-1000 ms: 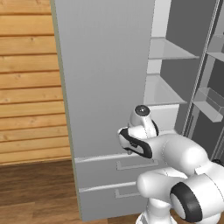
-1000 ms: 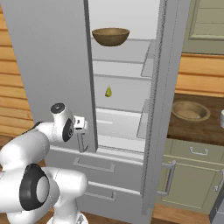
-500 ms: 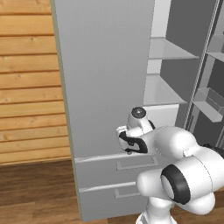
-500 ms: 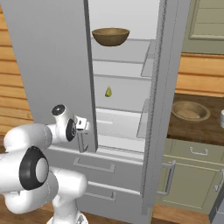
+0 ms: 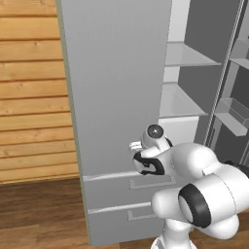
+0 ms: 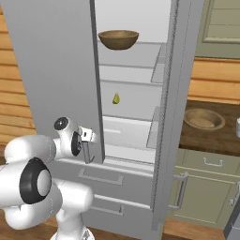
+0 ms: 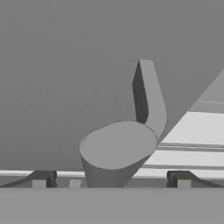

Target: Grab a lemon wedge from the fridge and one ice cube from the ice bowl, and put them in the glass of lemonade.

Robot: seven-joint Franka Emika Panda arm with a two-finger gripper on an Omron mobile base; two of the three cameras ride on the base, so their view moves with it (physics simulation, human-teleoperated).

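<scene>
Our white arm's two-finger gripper [image 6: 87, 149], jaws spread wide and empty, sits at the lower end of the bar handle [image 7: 148, 94] on the tall light-grey French-door fridge [image 5: 116, 87], whose right door stands swung out. The tiny yellow-green lemon wedge [image 6: 116, 98] lies on a middle shelf, above the hand and deeper inside, well apart from it. We judge the risk plain: reaching in from here, the arm could clip the door's edge.
</scene>
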